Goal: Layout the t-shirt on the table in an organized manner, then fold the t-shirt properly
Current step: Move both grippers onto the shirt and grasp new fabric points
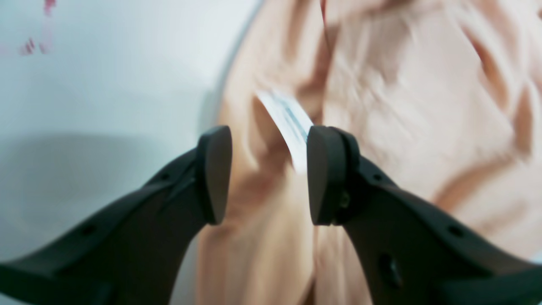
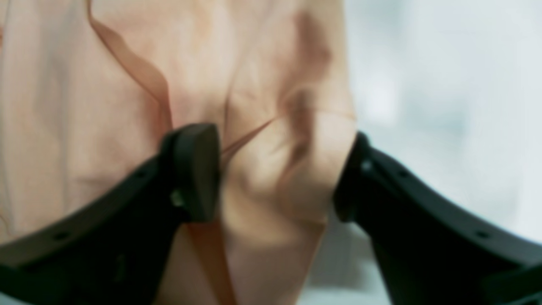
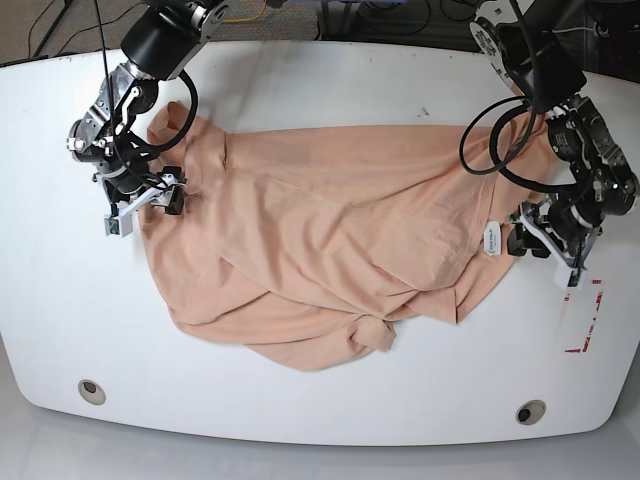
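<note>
**Soft, limp shirt: take it by the hems and seams, not the middle**

You have the t-shirt spread loosely across the middle of the table, crumpled and bunched toward the front edge, where a knot of folds sits near the lower hem. One side reaches toward each arm.

Your right gripper is down at the shirt's edge on the side of the table nearest that arm. Its jaws stand apart with a hump of cloth between them; one pad presses the fabric, but you cannot tell from the blurred view whether the pinch is made yet. Your left gripper hovers over the opposite edge of the shirt, jaws apart and holding nothing, with the white label just beyond its fingertips.

Expect the cloth to be light, floppy and stretchy. It will sag and drag instead of sliding as one piece, and a thick pinch may catch both layers. It is not fragile, so a firm grip should do no harm.

Your best holds are probably the doubled, stitched parts: hem, side seam, sleeve cuff or shoulder. Those should slip less than a single layer. Pinch close to the edge on both sides, then pull outward evenly so the wrinkles and the bunched front part flatten before any fold.
</note>
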Tool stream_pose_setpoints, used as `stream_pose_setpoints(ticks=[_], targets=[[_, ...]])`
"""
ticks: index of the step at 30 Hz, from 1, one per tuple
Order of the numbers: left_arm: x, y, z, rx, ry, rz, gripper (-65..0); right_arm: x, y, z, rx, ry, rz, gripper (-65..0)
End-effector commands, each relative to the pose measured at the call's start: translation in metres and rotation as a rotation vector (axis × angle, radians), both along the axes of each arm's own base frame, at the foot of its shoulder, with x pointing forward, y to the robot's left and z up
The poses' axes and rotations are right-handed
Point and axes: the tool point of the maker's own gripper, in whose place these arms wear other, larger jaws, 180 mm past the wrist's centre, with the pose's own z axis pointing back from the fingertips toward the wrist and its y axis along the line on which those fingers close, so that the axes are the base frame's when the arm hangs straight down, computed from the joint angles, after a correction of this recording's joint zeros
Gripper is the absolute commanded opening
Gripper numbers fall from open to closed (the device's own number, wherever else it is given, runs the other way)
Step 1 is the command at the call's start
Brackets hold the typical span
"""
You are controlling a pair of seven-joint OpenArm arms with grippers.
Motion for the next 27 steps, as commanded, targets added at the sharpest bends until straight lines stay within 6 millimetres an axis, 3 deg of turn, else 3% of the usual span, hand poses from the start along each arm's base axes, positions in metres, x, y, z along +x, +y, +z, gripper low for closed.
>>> stream_pose_setpoints(ticks=[1,11,17,27], targets=[[0.017,-0.011,0.008,-0.006,-0.044,-0.034,-38.8,-0.004,0.006,-0.004,-0.001,0.035,0.016,-32.2],[0.030,-0.047,-0.013,-0.047,-0.010,-0.125,-38.8,-0.005,0.012,-0.006,0.011,0.037,0.018,-32.3],[0.028,-0.057,-0.031,-0.090,0.019,-0.137,-38.8,-0.004,0.016,-0.005,0.017,0.029,0.015,-32.3],[0.026,-0.078,-0.040,-0.083,0.046,-0.206,-38.8,-0.003,0.017,-0.004,0.018,0.027,0.015,-32.3]])
